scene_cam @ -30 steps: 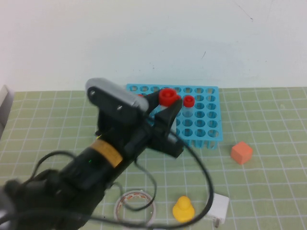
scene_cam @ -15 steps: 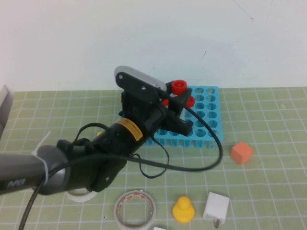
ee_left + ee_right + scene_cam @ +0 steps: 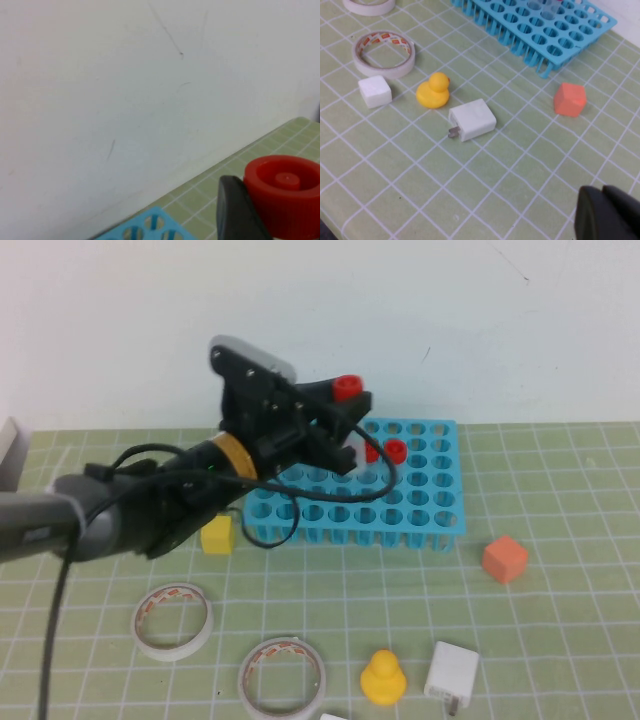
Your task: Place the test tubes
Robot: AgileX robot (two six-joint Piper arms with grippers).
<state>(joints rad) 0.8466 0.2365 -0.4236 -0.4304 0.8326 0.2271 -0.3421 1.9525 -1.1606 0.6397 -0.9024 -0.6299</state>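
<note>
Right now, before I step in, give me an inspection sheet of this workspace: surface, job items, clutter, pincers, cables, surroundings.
Surface: green grid mat.
Job's things: blue tube rack holds at least one capped tube upright; a red-capped test tube is held above it.
Clutter: tape roll, second tape roll, yellow duck, white charger, orange cube, yellow cube, white cube.
Pincers: left pincer shut on the red-capped test tube over the rack; right pincer shut, empty, above the mat away from the rack.
Cables: black cable hangs off the left arm; a loop crosses the rack.
Surroundings: white wall.
</note>
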